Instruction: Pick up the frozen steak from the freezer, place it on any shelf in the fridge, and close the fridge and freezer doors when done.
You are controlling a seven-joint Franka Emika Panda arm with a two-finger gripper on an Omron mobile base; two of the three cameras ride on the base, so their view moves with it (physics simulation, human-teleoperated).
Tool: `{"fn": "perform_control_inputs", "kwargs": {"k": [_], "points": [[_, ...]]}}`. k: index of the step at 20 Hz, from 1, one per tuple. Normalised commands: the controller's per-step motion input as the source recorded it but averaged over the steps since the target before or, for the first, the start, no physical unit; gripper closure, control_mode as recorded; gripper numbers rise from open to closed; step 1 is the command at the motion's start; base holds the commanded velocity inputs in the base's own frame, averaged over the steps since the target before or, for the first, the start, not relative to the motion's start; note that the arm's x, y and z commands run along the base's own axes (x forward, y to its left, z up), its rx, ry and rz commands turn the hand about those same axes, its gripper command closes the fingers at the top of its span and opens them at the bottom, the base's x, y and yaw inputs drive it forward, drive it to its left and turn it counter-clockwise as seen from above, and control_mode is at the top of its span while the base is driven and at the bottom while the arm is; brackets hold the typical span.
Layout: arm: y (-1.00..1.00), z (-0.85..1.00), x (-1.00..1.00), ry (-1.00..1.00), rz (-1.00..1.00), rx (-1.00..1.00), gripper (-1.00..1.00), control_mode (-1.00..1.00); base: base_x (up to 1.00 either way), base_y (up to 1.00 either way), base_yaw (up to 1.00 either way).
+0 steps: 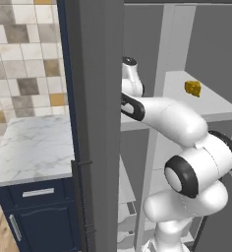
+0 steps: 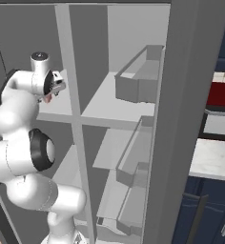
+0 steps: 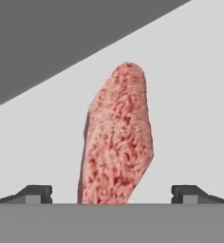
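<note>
Gripper [image 3: 112, 197] wide open; frozen steak [image 3: 117, 137] lies between its fingertips.

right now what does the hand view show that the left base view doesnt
Hand view alone: the frozen steak, a pinkish-red slab lying on a white shelf, centred between the two tips of the open claw, not yet gripped.

Left base view alone: the yellow-brown block on a fridge shelf, the grey door edge-on with its dark handle, the marble counter and the tiled wall.

Both: white shelving inside the grey appliance.
</note>
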Motion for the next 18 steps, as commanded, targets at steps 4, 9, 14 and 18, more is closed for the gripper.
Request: {"fn": "perform_control_inputs", "kwargs": {"k": [4,9,14,18], "points": [[0.17,-0.19,0.5,0.13,0.0,0.0,-1.0,-1.0,0.0,0.0,0.0],[0.04,-0.47,0.14,0.13,0.0,0.0,1.0,-1.0,0.0,0.0,0.0],[0.0,-0.38,0.0,0.01,0.0,0.02,1.0,-1.0,0.0,0.0,0.0],[0.0,-0.11,0.0,0.0,0.0,0.05,1.0,-1.0,0.0,0.0,0.0]]}}
